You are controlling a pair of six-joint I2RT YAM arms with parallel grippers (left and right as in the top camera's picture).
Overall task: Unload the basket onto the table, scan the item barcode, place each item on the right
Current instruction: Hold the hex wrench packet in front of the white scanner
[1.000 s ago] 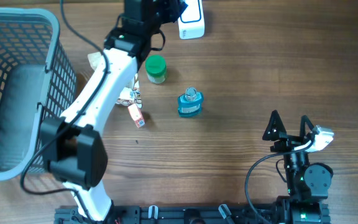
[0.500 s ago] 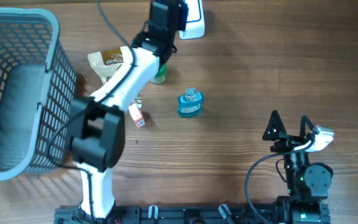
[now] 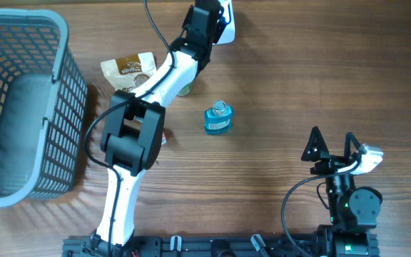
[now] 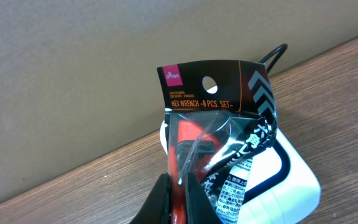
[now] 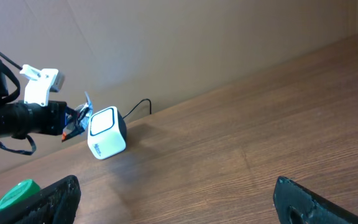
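My left gripper (image 4: 180,199) is shut on a black and red hex wrench set packet (image 4: 216,124), which stands upright with its hang hole on top. Right behind the packet sits the white barcode scanner (image 4: 291,180) with its black-framed window. In the overhead view the left gripper (image 3: 209,16) is at the table's far edge, right against the scanner (image 3: 227,25). The right wrist view shows the packet (image 5: 79,119) just left of the scanner (image 5: 106,140). My right gripper (image 3: 332,135) stands open and empty near the front right, fingers wide apart (image 5: 176,205).
A grey mesh basket (image 3: 70,43) fills the left side. A brown pouch (image 3: 128,66), a green-capped jar (image 3: 185,90) half hidden by the left arm, a blue bottle (image 3: 218,118) and a small red and white item (image 3: 162,140) lie mid-table.
The left arm has swung right along the far edge, carrying the packet up to the scanner and uncovering the brown pouch. The right arm has not moved.
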